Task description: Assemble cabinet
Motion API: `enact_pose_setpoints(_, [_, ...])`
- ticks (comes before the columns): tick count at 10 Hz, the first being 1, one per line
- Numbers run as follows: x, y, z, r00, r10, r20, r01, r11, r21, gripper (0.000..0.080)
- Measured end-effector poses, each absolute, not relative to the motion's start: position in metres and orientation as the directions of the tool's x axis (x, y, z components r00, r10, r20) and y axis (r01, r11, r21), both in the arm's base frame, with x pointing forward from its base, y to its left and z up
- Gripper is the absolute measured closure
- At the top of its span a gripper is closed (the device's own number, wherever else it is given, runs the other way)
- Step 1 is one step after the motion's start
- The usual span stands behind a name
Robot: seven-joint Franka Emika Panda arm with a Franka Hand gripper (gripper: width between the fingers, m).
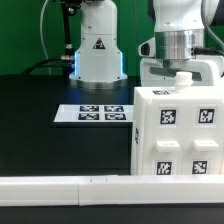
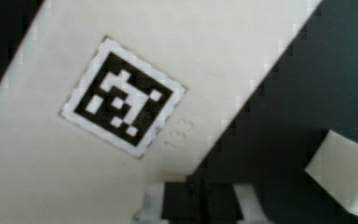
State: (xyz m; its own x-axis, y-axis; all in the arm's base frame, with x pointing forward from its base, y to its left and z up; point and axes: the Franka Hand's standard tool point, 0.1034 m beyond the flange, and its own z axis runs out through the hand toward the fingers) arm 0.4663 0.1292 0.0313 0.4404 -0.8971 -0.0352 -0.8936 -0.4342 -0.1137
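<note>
Although the black bench [image 1: 40,140] takes up most of the exterior view, the thing that matters is the cabinet [image 1: 180,140], a tall white box standing upright at the exterior view's right with four square tags [image 1: 167,115] on the face turned to the camera. It reads as a closed body from this side. Whether doors or panels are yet to be fitted on its other faces cannot be judged, since no loose panel lies in plain sight. My guess is that the main box stands complete and the work left is up at its top. Along the near edge runs a long white rail [image 1: 60,190], and the marker board [image 1: 95,113] lies flat on the bench just beside the cabinet on the exterior view's left. The claw [image 1: 180,72] hangs low behind the cabinet, close to the bench. It is pressed together, pinching nothing. The wrist view shows a white face bearing one tag [image 2: 123,97], the dark bench and another white block at the right, with blurred finger shapes [image 2: 202,200] at the frame's edge. A small white stub [image 1: 183,80] sits at the cabinet's top; a peg, by the look of it.
</note>
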Motion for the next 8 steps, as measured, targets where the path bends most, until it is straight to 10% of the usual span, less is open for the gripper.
enact_pose_setpoints(4, [0.461,0.133,0.053,0.367,-0.923,-0.113,-0.93,-0.362,-0.069,0.0798])
enact_pose_setpoints(6, [0.459,0.137,0.056,0.361,-0.924,-0.126,-0.933,-0.356,-0.06,0.0682])
enact_pose_setpoints(8, [0.458,0.137,0.055,0.362,-0.924,-0.126,-0.932,-0.357,-0.058,0.0337])
